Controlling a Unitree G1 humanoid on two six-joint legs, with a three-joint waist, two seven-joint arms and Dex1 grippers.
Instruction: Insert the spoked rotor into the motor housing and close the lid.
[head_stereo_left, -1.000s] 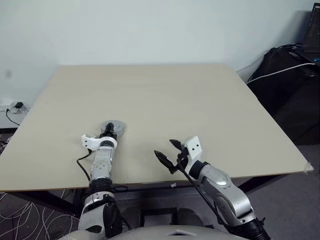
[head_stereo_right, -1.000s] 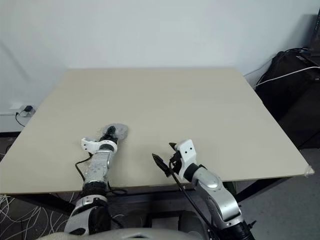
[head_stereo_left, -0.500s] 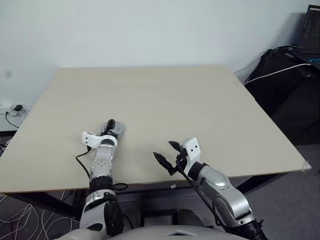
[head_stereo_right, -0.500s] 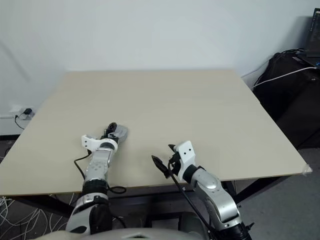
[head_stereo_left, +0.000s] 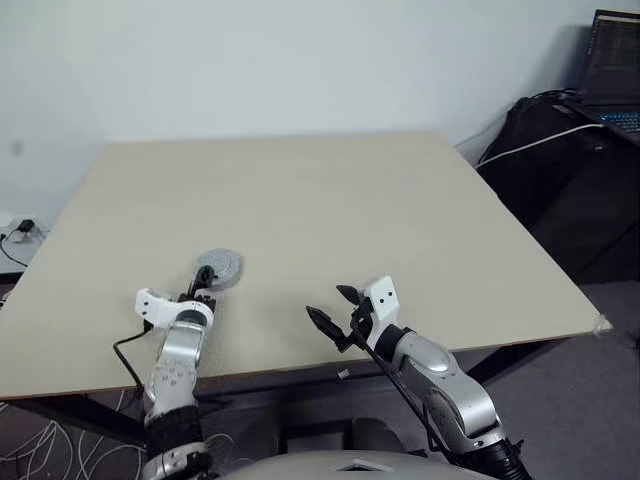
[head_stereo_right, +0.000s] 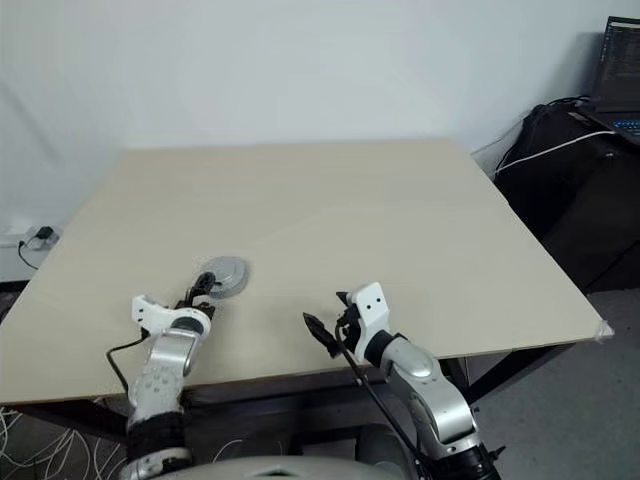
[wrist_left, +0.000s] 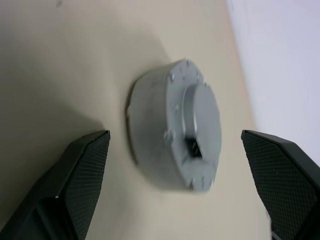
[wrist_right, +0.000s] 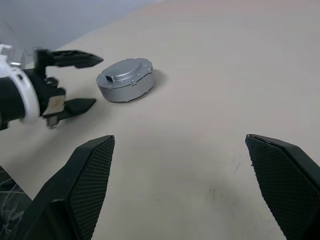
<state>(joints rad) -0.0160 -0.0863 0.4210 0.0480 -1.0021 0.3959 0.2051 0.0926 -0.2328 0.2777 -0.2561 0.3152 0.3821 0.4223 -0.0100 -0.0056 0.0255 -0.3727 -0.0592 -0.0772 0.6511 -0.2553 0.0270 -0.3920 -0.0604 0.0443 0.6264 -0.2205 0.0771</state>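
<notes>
Wide pale beige wooden table carries a single assembled unit near its front left part. Right arm's gripper hangs over the front edge near the middle, its two black fingers spread wide with nothing between them; same place as a second ago. Left arm's gripper has drawn back toward the front edge since a second ago, when it sat right on the assembly; now it sits just short of it, fingers spread apart and empty, no contact seen. The shiny grey metal disc lid with a raised round centre sits closed on top of the small round motor housing, the stack flat on the table and now mostly uncovered. Housing windings and rotor hidden under the lid.
</notes>
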